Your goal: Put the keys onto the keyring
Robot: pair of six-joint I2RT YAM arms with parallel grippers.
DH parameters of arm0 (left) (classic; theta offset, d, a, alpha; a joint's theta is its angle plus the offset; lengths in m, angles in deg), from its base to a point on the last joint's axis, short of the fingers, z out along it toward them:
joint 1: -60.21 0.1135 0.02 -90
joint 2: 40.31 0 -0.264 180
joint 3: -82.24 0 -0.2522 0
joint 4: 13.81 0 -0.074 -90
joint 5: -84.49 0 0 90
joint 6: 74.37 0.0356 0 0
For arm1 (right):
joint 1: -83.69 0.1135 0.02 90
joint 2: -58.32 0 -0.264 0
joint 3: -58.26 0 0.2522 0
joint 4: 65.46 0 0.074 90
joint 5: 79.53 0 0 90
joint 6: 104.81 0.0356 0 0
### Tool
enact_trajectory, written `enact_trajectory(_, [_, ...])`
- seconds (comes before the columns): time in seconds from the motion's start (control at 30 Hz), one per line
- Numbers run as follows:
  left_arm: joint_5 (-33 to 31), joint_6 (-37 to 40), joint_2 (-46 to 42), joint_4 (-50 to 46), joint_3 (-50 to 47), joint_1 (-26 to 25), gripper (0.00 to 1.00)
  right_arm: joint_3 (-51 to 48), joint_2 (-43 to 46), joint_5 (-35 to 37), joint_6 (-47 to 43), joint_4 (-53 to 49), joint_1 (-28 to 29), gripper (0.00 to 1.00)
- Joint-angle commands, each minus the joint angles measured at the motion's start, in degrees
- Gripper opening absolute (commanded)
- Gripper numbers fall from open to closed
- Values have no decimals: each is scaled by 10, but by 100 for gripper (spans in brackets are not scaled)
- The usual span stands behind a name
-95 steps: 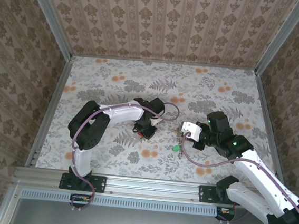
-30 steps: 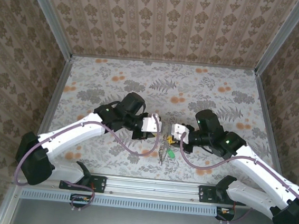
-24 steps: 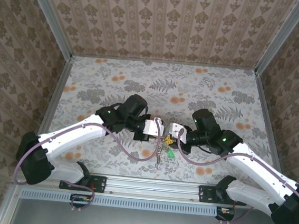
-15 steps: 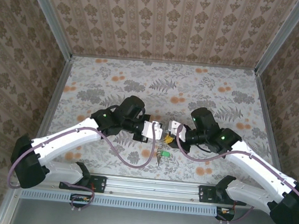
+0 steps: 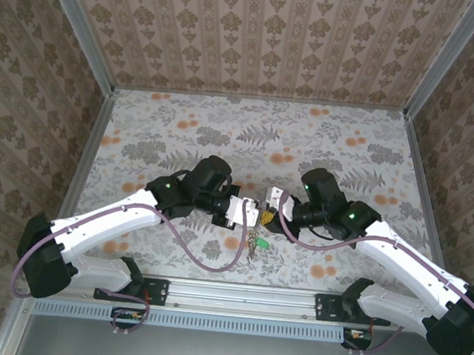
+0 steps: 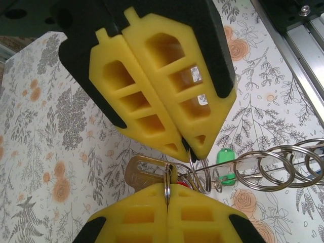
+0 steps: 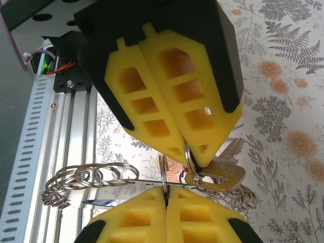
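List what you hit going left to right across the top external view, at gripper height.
White-and-black left arm → left gripper → green-headed key hanging from chain of metal rings → right gripper → white-and-black right arm.

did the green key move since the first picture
Yes. The green key has moved left, ending up much closer to the orange flower print on the table, and slightly nearer the front rail.

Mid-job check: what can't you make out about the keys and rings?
Top external: ring chain below left gripper and right gripper too small to count links.
Left wrist: silver key half hidden behind lower fingers; chain cut by right edge.
Right wrist: where key meets ring, covered by upper fingers.
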Motion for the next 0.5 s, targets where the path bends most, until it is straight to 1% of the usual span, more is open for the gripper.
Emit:
enact_trajectory(0.0, [-1, 14, -12, 11, -7, -10, 0, 16, -4, -11, 16, 22, -1, 0])
enact_trajectory(0.3, [7, 26, -16, 20, -17, -18, 0, 19, -16, 2, 45, 28, -12, 0])
enact_trajectory(0.47, [9, 43, -26, 26, -29, -21, 0, 12, -11, -3, 81, 48, -31, 0])
